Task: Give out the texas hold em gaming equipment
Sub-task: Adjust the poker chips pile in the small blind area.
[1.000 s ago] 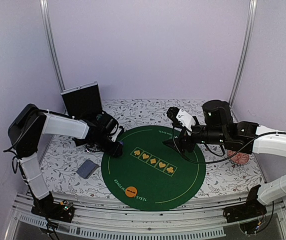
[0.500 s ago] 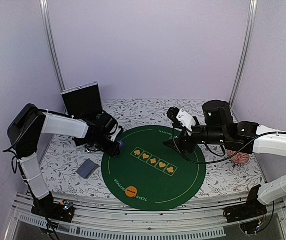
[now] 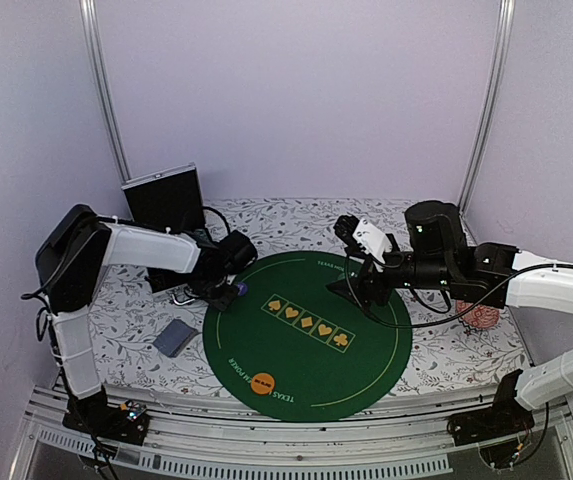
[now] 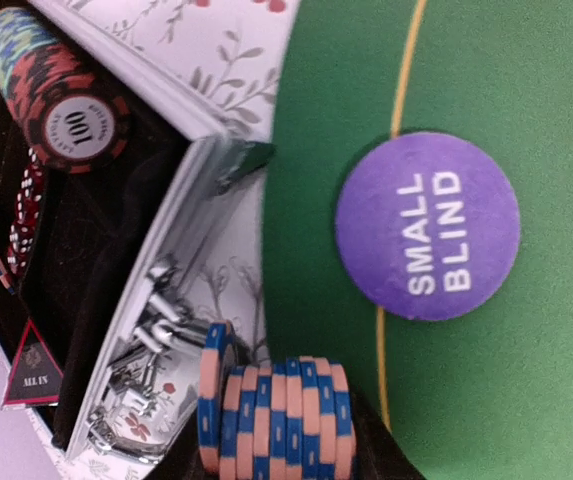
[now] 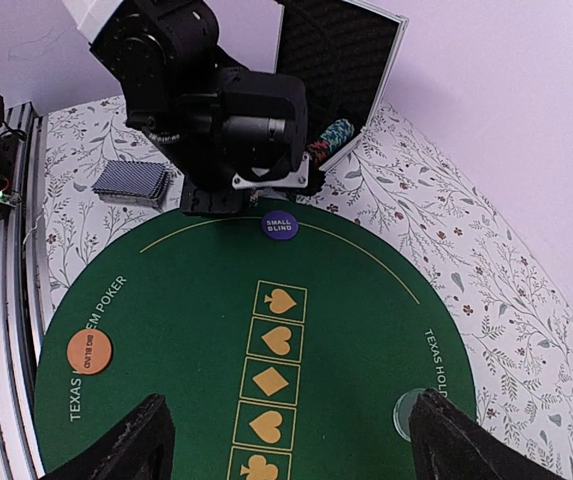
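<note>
Purple small-blind disc (image 4: 427,226), orange round disc (image 5: 89,352) and clear disc (image 5: 406,412) lie on the green felt mat (image 5: 166,300). Left gripper (image 3: 228,287) clamps a blue-and-salmon chip stack (image 4: 276,420) at the mat's edge; right gripper (image 5: 286,440) gapes empty; grey-blue cards (image 5: 131,182) lie undealt.

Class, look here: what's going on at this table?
Two robot arms are laying out a poker set. The left gripper, at the left edge of the green mat, grips a short chip stack beside the purple small-blind disc lying on the mat. The right gripper hangs open over the mat, holding nothing. An orange disc lies at the near edge, a card deck sits off the mat, and more chips are in the open case.
</note>
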Tool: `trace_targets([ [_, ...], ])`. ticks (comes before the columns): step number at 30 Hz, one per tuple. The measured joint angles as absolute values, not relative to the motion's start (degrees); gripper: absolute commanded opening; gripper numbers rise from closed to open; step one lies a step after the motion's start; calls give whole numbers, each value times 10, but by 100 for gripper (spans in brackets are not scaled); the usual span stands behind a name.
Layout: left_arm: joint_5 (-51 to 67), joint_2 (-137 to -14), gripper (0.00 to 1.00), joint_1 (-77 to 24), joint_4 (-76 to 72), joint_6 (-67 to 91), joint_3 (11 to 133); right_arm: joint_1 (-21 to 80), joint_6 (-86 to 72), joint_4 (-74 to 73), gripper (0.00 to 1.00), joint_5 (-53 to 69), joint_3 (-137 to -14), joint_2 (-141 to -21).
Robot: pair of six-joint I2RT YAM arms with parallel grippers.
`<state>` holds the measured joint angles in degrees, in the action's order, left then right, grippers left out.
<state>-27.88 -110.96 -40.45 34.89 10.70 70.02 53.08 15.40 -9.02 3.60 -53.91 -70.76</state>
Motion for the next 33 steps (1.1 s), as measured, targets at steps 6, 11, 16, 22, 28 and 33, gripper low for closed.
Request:
trace_targets([
  [6, -363, -1172, 19, -450, 392, 107, 754, 531, 154, -91, 83, 36, -539, -708],
  [11, -401, -1192, 34, -468, 411, 107, 770, 531, 153, -92, 83, 36, -539, -708],
  [16, -397, -1193, 44, -470, 412, 109, 770, 531, 152, -92, 84, 36, -539, -708],
  [22, -395, -1191, 50, -470, 413, 114, 771, 531, 152, -92, 84, 36, -539, -708],
  [28, -375, -1186, 58, -471, 413, 118, 775, 531, 152, -93, 84, 36, -539, -707],
  [33, -331, -1174, 72, -472, 409, 121, 776, 531, 152, -93, 84, 36, -538, -704],
])
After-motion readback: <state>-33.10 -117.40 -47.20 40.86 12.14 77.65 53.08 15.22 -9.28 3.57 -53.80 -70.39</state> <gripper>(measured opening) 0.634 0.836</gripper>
